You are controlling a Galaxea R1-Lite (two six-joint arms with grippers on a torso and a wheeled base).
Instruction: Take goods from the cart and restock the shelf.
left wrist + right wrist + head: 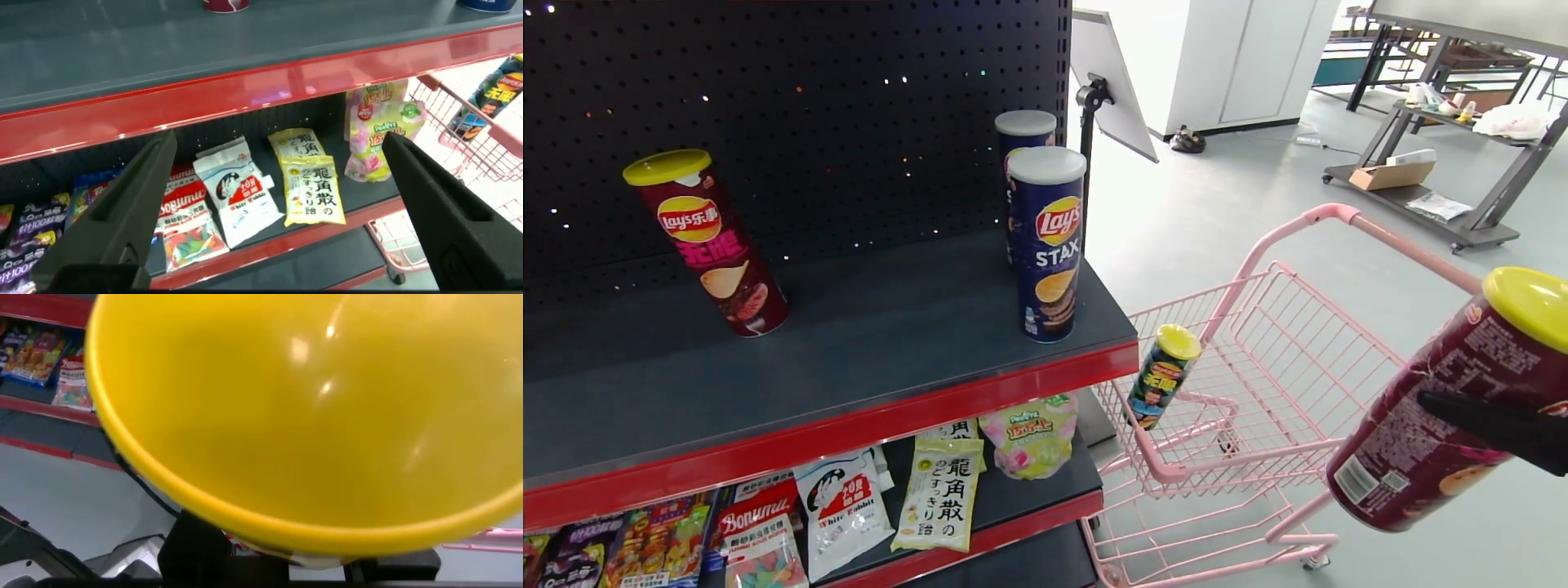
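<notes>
- Out beyond the cart's handle end, the right gripper (1462, 412) is clenched around the middle of a dark red chip can (1421, 425). The can hangs tilted in the air, yellow lid (327, 408) uppermost, well apart from the shelf (866, 351).
- Slipping is the first risk, as I judge it. The grasp sits on a smooth round wall and the can leans, so a quick swing could let it twist or slide in the grip.
- Collision comes next. The straight way to the shelf crosses the pink cart (1258, 327) and its raised handle (1339, 216). It then meets the blue can (1045, 245) at the shelf's right front corner (a second blue can (1023, 131) stands just behind it). A low or wide pass could topple either.
- A low approach could also catch the can's base on the shelf's red front edge (849, 425).
- The left gripper (274, 220) is spread wide and holds nothing. It faces the snack bags (310, 184) on the lower shelf, apart from the right arm's likely path.
- For open room, bare board runs between the blue cans and the other red can (707, 241) toward the left back. The pegboard (809, 106) bounds it behind.
- A small yellow-lidded can (1164, 376) leans in the cart's corner nearest the shelf, not yet taken.
</notes>
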